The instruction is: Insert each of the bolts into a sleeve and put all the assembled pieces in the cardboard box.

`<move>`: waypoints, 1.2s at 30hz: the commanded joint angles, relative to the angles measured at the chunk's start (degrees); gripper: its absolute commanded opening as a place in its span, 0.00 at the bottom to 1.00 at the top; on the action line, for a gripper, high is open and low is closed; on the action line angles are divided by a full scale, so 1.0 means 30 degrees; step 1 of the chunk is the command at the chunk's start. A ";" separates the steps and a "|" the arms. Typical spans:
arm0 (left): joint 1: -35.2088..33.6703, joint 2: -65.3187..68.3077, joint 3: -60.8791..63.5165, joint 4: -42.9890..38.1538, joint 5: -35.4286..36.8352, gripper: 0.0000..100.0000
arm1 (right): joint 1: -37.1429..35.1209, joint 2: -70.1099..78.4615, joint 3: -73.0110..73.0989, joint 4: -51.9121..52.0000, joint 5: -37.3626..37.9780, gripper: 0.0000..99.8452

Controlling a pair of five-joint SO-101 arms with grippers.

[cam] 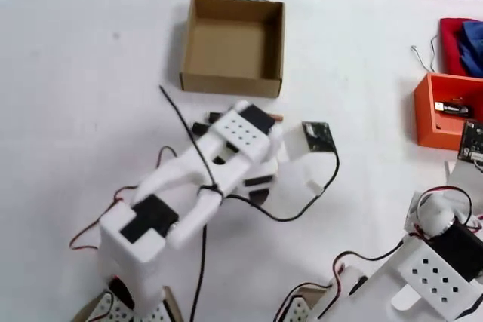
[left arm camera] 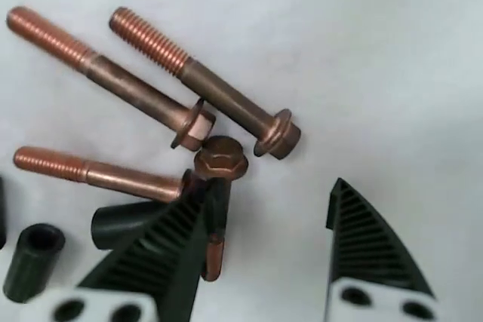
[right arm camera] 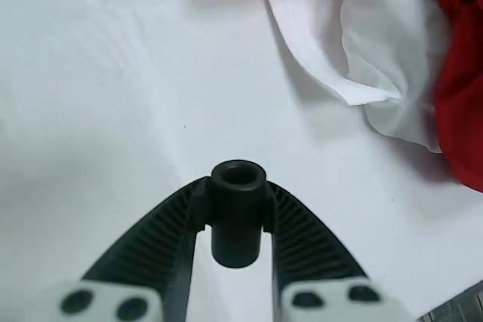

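Closest to me, the right gripper [right arm camera: 235,220] is clamped on a black sleeve [right arm camera: 236,186]. It holds the sleeve upright with the open bore staring back at the wrist camera, and nothing is in the bore yet. That arm sits by the near right corner of the table [cam: 90,58], well apart from the action.

Over to the left gripper [left arm camera: 270,186]: spread wide, holding nothing, low over the bolts in the middle of the table. They lie just on the near side of the cardboard box [cam: 230,81], which stands empty toward the far edge.

I count four copper bolts. One long bolt [left arm camera: 121,84] and its neighbour [left arm camera: 219,92] lie side by side beyond the fingertips, slanting across the gripper's line. A third bolt [left arm camera: 98,175] lies off to one side.

The fourth bolt [left arm camera: 220,160] is the one that matters. Its flanged head sits just off the tip of one finger [left arm camera: 166,239] and its shank runs back close along that finger's inner face. Its long axis follows the gripper, not the gap between the fingers, and I can't tell whether it touches the finger.

I reckon I'd need to turn the wrist or shift sideways before closing. Two loose sleeves [left arm camera: 34,258] lie on that finger's outer side. My left arm is plainly nearer every bolt, so the right just has to present its sleeve.
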 commanded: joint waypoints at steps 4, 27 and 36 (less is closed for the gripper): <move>-0.0059 0.0322 -0.0747 -0.0821 -0.0821 0.24 | 0.0132 -0.0044 -0.0088 -0.0044 0.0117 0.02; -0.0176 0.0821 -0.0777 -0.0908 -0.0645 0.03 | -0.0015 -0.0044 -0.0059 -0.0044 -0.0029 0.02; -0.0176 -0.1201 -0.3385 0.3048 -0.0615 0.02 | -0.0015 -0.0044 -0.0059 -0.0044 -0.0059 0.02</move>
